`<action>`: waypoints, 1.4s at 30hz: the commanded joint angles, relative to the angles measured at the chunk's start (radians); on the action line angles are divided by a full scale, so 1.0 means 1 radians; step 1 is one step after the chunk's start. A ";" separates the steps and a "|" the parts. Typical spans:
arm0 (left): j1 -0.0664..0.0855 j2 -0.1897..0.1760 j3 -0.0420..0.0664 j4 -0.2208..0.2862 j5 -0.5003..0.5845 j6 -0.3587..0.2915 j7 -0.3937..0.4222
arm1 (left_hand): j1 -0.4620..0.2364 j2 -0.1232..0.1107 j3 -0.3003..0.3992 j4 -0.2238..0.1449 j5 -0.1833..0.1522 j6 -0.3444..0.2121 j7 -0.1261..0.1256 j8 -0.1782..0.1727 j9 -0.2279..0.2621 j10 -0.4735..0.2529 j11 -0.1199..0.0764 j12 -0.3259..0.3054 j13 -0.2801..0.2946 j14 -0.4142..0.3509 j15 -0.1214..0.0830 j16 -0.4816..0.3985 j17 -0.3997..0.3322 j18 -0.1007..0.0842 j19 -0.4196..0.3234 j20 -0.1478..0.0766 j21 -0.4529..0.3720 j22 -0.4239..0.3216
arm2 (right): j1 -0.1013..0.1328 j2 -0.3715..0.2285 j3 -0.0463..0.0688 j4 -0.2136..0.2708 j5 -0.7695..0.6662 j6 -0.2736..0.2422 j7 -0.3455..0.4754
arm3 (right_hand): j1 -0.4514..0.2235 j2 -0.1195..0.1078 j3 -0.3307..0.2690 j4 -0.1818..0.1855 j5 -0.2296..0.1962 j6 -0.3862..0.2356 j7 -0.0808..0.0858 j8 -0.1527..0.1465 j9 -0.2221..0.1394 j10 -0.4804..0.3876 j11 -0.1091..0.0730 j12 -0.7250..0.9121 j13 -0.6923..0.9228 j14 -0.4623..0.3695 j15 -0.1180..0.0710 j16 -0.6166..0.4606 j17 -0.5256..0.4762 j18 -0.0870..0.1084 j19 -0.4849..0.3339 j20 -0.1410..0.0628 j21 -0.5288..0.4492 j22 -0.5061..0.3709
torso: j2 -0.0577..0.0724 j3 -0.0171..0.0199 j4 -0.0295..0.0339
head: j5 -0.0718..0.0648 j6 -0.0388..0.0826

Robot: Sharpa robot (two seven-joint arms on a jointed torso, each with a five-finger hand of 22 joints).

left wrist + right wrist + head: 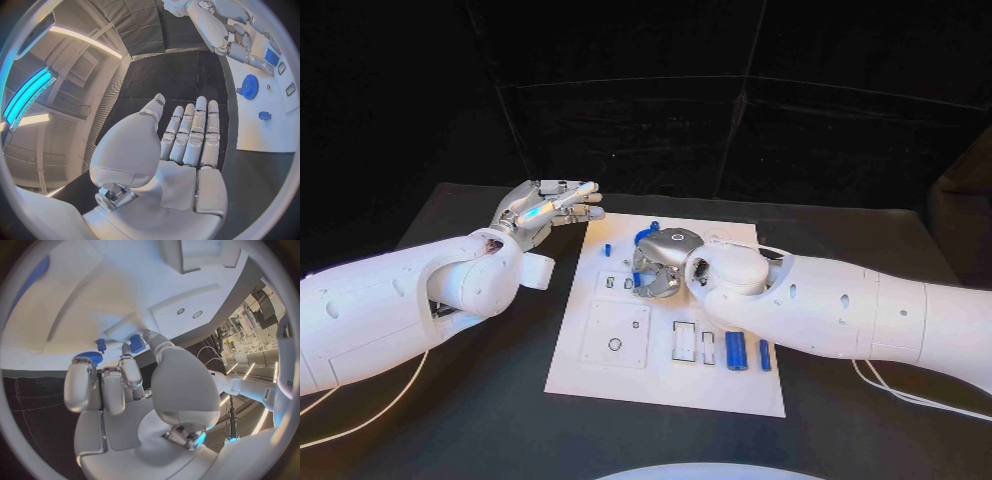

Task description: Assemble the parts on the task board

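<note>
Your black counter (473, 400) carries the flat white task board (625, 375), its long axis running away from the robot. At its near edge, slim blue parts (736, 352) lie lengthwise. A round toothed blue gear (249, 86) sits farther up. Your left hand (548, 209) hovers beside the board, fingers straight, holding nothing. Your right hand (661, 265) curls over the board's middle; whether it grips anything, you can't tell.

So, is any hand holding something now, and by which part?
The left hand holds nothing; its fingers are straight. The right hand is over the task board; a hold cannot be told.
</note>
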 commanded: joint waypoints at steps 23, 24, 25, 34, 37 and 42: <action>0.002 -0.001 0.001 -0.017 -0.066 0.032 -0.042 | -0.016 0.012 -0.010 -0.015 -0.006 0.037 -0.024 0.008 0.002 0.088 -0.031 0.030 0.012 0.134 -0.041 0.047 0.042 0.014 0.111 -0.041 0.041 0.017 | 0.004 -0.126 0.001 0.104 0.130 -0.191 0.195 | 0.072 -0.013 -0.422 0.208 -0.081 -0.112 0.030 0.003 -0.003 -0.049 0.027 -0.028 -0.043 0.067 0.029 -0.026 0.101 -0.004 -0.017 0.029 -0.020 -0.030 | -0.003 0.0013 -0.0031 | 0.002 0.004; 0.002 0.000 0.001 -0.024 -0.092 0.048 -0.058 | -0.017 0.012 -0.010 -0.015 -0.005 0.048 -0.032 0.010 0.003 0.124 -0.042 0.044 0.019 0.178 -0.055 0.069 0.059 0.010 0.144 -0.061 0.057 0.024 | 0.007 -0.146 0.002 0.120 0.160 -0.186 0.223 | 0.077 -0.021 -0.441 0.209 -0.094 -0.123 0.033 0.000 -0.004 -0.052 0.031 -0.029 -0.045 0.067 0.031 -0.024 0.104 -0.004 -0.019 0.031 -0.021 -0.033 | -0.005 0.0017 -0.0040 | 0.002 0.004; 0.002 0.002 0.001 -0.032 -0.124 0.066 -0.080 | -0.016 0.011 -0.008 -0.017 -0.005 0.061 -0.040 0.014 0.005 0.161 -0.058 0.059 0.026 0.225 -0.074 0.095 0.078 0.015 0.178 -0.072 0.075 0.031 | 0.013 -0.165 0.004 0.134 0.198 -0.178 0.250 | 0.085 -0.020 -0.444 0.209 -0.095 -0.132 0.036 -0.003 -0.005 -0.053 0.032 -0.029 -0.045 0.067 0.033 -0.025 0.102 -0.003 -0.020 0.032 -0.023 -0.035 | -0.007 0.0021 -0.0045 | 0.002 0.005; 0.015 0.027 0.001 -0.093 -0.443 0.183 -0.368 | -0.067 -0.011 -0.001 0.023 -0.006 0.138 -0.118 0.038 0.019 0.373 -0.144 0.159 0.114 0.468 -0.178 0.854 0.770 0.017 0.484 -0.194 0.280 0.129 | 0.064 -0.327 0.042 0.206 0.621 -0.132 0.395 | 0.155 0.076 -0.400 0.192 -0.143 -0.149 0.040 0.006 -0.001 -0.081 0.037 -0.050 -0.073 0.053 0.037 -0.061 0.050 0.012 -0.060 0.038 -0.068 -0.118 | -0.030 0.0129 -0.0145 | 0.008 -0.001; 0.031 0.042 0.002 -0.101 -0.584 0.265 -0.555 | -0.115 0.017 -0.010 0.079 -0.008 0.141 -0.128 0.055 0.032 0.412 -0.162 0.262 0.206 0.480 -0.194 1.188 1.141 0.011 0.526 -0.208 0.357 0.177 | 0.081 -0.366 0.053 0.195 0.714 -0.139 0.416 | 0.166 0.093 -0.398 0.182 -0.127 -0.143 0.038 0.014 0.000 -0.077 0.034 -0.043 -0.070 0.053 0.035 -0.062 0.051 0.012 -0.058 0.037 -0.069 -0.117 | -0.038 0.0151 -0.0189 | 0.007 -0.003; 0.058 0.086 0.002 -0.125 -0.759 0.373 -0.758 | -0.154 0.020 -0.068 0.163 -0.019 0.140 -0.145 0.146 0.103 0.302 -0.175 0.522 0.461 0.474 -0.203 1.340 1.331 0.006 0.476 -0.218 0.490 0.284 | 0.094 -0.394 0.059 0.161 0.773 -0.139 0.419 | 0.174 0.106 -0.401 0.171 -0.113 -0.131 0.033 0.025 0.002 -0.075 0.030 -0.042 -0.072 0.053 0.032 -0.065 0.047 0.012 -0.057 0.034 -0.070 -0.119 | -0.049 0.0193 -0.0258 | 0.016 -0.011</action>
